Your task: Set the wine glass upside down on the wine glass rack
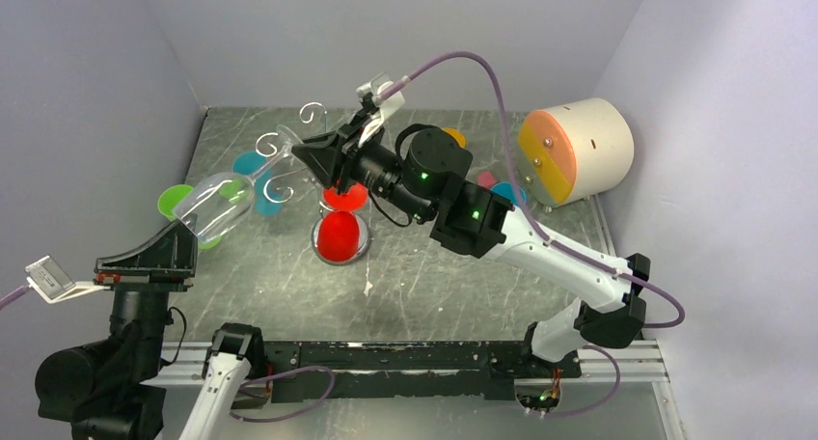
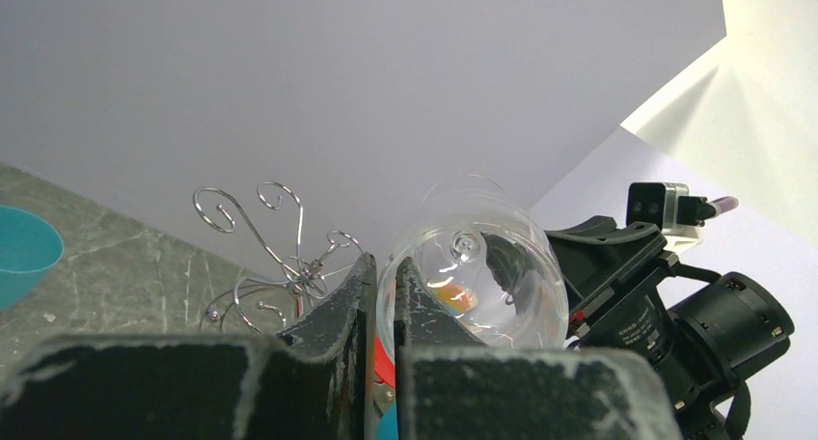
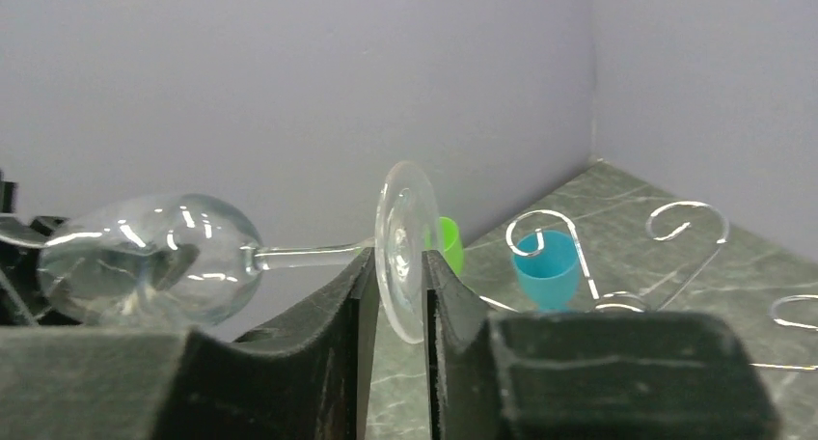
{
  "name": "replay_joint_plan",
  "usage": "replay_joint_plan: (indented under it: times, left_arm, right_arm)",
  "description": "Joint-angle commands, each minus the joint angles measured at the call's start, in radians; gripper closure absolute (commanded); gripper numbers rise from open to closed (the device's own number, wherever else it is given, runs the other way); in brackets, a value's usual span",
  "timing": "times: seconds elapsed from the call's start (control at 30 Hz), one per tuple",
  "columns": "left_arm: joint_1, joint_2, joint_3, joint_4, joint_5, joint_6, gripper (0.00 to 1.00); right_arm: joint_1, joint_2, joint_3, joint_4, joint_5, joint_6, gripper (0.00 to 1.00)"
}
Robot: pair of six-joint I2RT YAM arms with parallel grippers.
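The clear wine glass (image 1: 217, 208) lies nearly level in the air between my two grippers. My left gripper (image 1: 185, 228) is shut on the rim of its bowl (image 2: 482, 257), one finger inside and one outside. My right gripper (image 1: 303, 154) is closing its jaws round the glass's round foot (image 3: 400, 252), which stands edge-on between the pads. The wine glass rack (image 1: 275, 162) stands just behind and below the stem. Its scroll arms (image 2: 289, 271) (image 3: 559, 233) are bare, and its shiny base (image 1: 340, 237) mirrors red.
Coloured plastic cups stand around the rack: green (image 1: 176, 201), teal (image 1: 253, 165), orange (image 1: 453, 136) and pink (image 1: 485, 179). A beige drum with an orange face (image 1: 574, 151) lies at the back right. Grey walls close in three sides.
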Motion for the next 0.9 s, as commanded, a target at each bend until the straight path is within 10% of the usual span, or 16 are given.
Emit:
replay_joint_plan:
  times: [0.0, 0.1, 0.47, 0.87]
  left_arm:
    - [0.010, 0.009, 0.018, 0.036, 0.032, 0.001, 0.93]
    - [0.010, 0.014, 0.029, 0.008, 0.036, 0.009, 0.92]
    - [0.010, 0.034, 0.070, -0.188, -0.048, 0.105, 0.10]
    - [0.010, 0.033, 0.182, -0.409, -0.053, 0.100, 0.00]
  right_arm:
    - [0.025, 0.003, 0.031, -0.015, 0.109, -0.126, 0.77]
    - [0.034, 0.009, 0.040, -0.025, 0.131, -0.203, 0.98]
    - [0.038, -0.061, -0.111, 0.168, 0.052, -0.468, 1.00]
    - [0.109, -0.076, -0.212, 0.287, 0.110, -0.960, 1.00]
